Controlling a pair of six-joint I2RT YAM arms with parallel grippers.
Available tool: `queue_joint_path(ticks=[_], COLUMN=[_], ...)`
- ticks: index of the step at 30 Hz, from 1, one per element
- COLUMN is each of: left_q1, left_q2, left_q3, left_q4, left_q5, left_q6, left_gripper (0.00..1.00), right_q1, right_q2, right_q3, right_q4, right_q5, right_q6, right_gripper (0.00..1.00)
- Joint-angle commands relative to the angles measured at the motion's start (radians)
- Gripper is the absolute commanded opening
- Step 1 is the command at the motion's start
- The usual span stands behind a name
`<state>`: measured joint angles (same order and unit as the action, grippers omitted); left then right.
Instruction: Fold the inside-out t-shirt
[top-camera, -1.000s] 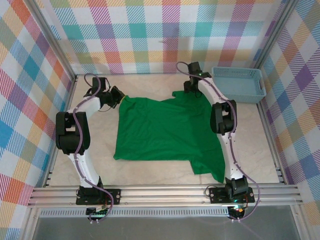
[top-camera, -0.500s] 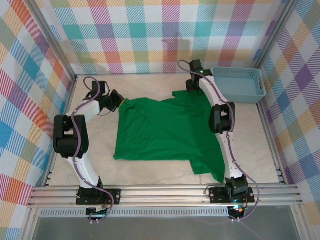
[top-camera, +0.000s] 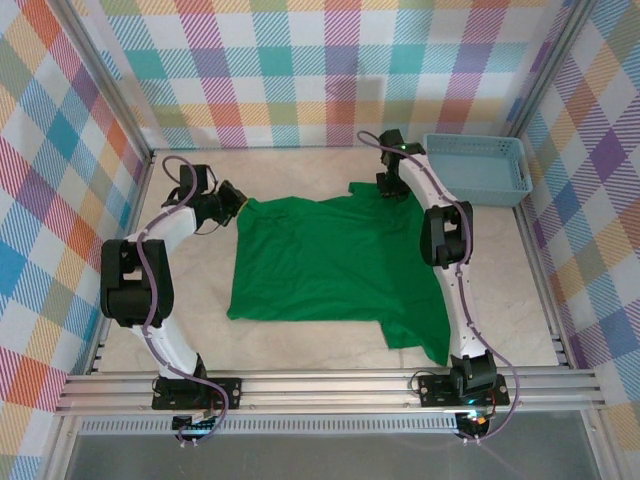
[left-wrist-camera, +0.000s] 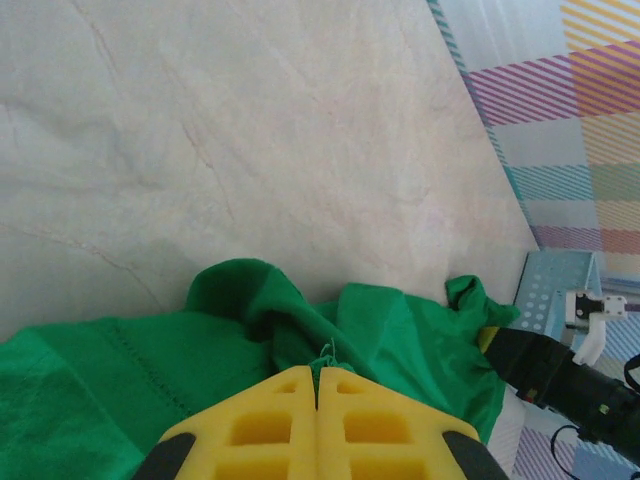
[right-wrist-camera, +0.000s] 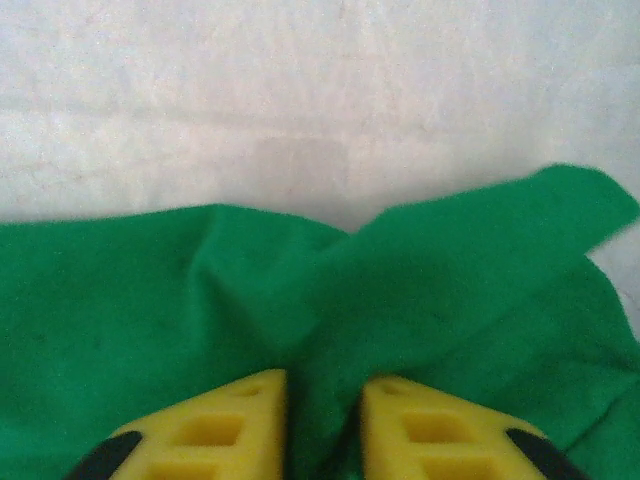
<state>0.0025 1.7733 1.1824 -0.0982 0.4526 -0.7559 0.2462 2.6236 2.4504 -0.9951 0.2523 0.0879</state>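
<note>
The inside-out t-shirt (top-camera: 330, 265), plain bright green, lies spread flat on the table with one sleeve reaching toward the near right. My left gripper (top-camera: 238, 203) is at its far left corner, with the yellow jaws shut on a bunched bit of the cloth (left-wrist-camera: 400, 330). In the left wrist view a tuft of green pokes out at the left gripper (left-wrist-camera: 318, 372). My right gripper (top-camera: 392, 188) is at the far right corner. In the right wrist view a raised fold of the green fabric (right-wrist-camera: 450, 290) runs between the jaws of the right gripper (right-wrist-camera: 322, 385), which are closing on it.
A light blue plastic basket (top-camera: 478, 170) stands at the back right, just beyond my right arm. Checked walls enclose the table on three sides. Bare marble-look tabletop (top-camera: 300, 160) lies behind the shirt and to its left.
The right jaws are closing from wide open onto a fold of the shirt. My left arm's elbow has swung further left while its gripper kept its hold at the corner.
</note>
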Motion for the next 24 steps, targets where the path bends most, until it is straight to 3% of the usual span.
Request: queue_joint_path(ticks=[1,4,9,16,21,24], left_q1=[0.008,0.015,0.039,0.042,0.023,-0.017], left_q2=[-0.049,-0.055,-0.09,-0.184,-0.309,-0.378], left_q3=[-0.019,-0.025,-0.047,-0.169,-0.389,-0.506], left_q4=[0.014,0.012,0.021,0.076,0.149,0.128], left_q5=[-0.005,-0.006,-0.006,-0.006,-0.02,-0.058], left_q6=[-0.001,0.004,0.018,0.027,-0.001,0.01], left_gripper=[0.0,0.0,0.0,0.0,0.0,0.0], right_q1=[-0.011,-0.009,-0.008,-0.005,0.005,0.008], right_q2=[-0.027,-0.083,-0.309,-0.74,-1.026,-1.188], right_q3=[-0.034,-0.084,-0.288,-0.813,-1.284,-1.551], right_q4=[-0.015,0.035,0.181,0.382,0.434,0.459], right_q5=[-0.028,-0.024,-0.009,0.009,-0.011,-0.07], right_q6=[0.023,0.025,0.021,0.102,0.275,0.39], right_gripper=[0.1,0.0,0.0,0.0,0.0,0.07])
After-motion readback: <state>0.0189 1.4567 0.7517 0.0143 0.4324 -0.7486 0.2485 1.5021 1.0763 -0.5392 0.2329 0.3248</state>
